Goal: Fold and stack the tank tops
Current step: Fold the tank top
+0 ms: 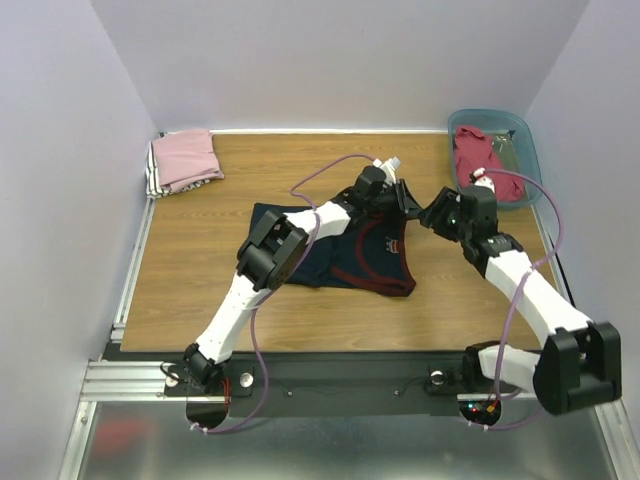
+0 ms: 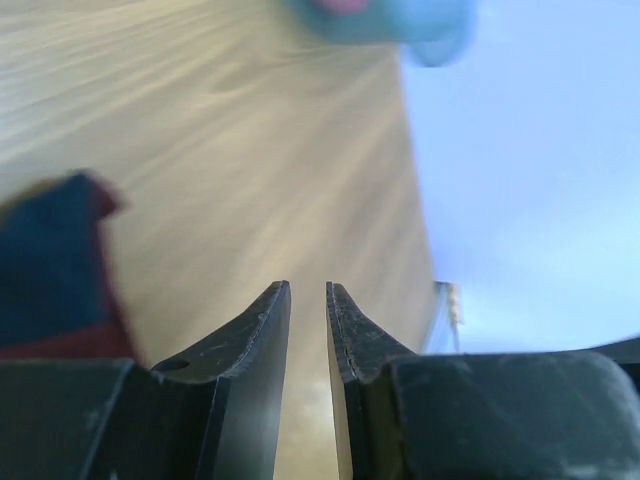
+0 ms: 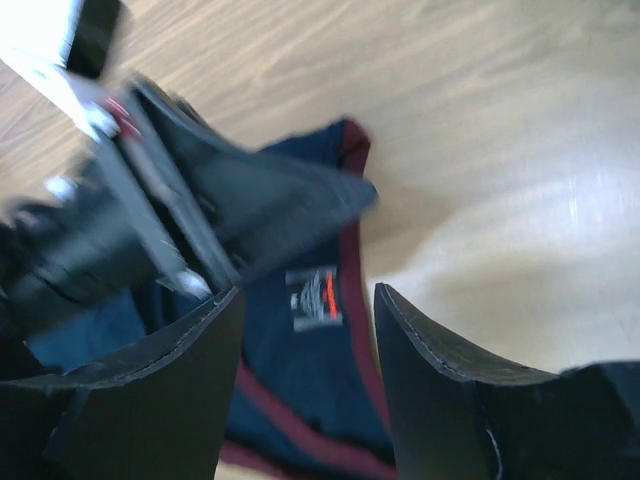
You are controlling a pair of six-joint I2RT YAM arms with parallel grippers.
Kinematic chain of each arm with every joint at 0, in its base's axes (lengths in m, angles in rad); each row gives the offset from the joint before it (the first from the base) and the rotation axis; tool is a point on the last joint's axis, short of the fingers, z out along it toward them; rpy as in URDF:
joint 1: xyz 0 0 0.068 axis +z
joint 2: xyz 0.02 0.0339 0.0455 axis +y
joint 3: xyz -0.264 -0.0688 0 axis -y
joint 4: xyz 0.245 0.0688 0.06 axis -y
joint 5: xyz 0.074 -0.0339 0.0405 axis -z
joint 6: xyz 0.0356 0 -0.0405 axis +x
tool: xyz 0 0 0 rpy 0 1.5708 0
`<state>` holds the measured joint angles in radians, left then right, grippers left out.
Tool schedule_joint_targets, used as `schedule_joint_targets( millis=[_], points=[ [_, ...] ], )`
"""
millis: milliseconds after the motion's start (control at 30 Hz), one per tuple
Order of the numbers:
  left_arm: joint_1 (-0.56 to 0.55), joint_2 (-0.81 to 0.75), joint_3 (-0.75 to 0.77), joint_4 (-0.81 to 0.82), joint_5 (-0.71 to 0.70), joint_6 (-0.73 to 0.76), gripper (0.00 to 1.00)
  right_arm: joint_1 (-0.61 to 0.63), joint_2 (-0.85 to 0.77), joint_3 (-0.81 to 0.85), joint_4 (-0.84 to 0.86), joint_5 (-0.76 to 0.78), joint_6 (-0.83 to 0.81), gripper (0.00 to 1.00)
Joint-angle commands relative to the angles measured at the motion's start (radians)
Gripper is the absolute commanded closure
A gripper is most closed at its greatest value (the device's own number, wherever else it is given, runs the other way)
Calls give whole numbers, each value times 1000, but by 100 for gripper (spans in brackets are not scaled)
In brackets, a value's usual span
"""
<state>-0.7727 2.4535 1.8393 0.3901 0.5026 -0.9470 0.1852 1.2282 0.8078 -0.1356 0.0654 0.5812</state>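
The navy jersey (image 1: pixel 340 255) with maroon trim lies spread on the table's middle. It also shows at the left in the left wrist view (image 2: pixel 50 260). In the right wrist view (image 3: pixel 300 370) its neck label faces up. My left gripper (image 1: pixel 398 190) hovers over bare wood just past the jersey's far right corner; its jaws (image 2: pixel 308 288) stand a narrow gap apart with nothing between them. My right gripper (image 1: pixel 428 213) is open and empty (image 3: pixel 308 290) beside that corner, above the maroon edge. A folded pink top (image 1: pixel 185 158) lies at the back left. A red top (image 1: pixel 478 152) lies in the bin.
The teal plastic bin (image 1: pixel 525 165) stands at the back right, blurred in the left wrist view (image 2: pixel 385 20). The pink top rests on a striped folded cloth (image 1: pixel 153 180). The two grippers are close together. Purple cables loop above both arms.
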Motion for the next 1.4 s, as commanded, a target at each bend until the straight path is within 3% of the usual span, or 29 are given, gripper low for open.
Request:
schedule_joint_targets(
  millis=[0,167,333,567,800,1367],
  points=[
    [-5,-180,-37,127,54,-1,67,5,-114,-59,-61,-61,14,41],
    [13,-293,-152,136,-31,13,68,98,-188,-151,-108,-59,34,42],
    [50,-477,-374,35,-160,56,70,345,-203,-216,-139,117,112,46],
    [44,-561,-528,-46,-202,128,73,496,-205,-248,-197,287,204,50],
    [3,-510,-568,-50,-147,194,75,533,-254,-251,-279,402,232,50],
    [-59,-401,-480,-74,-104,225,76,554,-263,-272,-355,356,290,60]
  ],
)
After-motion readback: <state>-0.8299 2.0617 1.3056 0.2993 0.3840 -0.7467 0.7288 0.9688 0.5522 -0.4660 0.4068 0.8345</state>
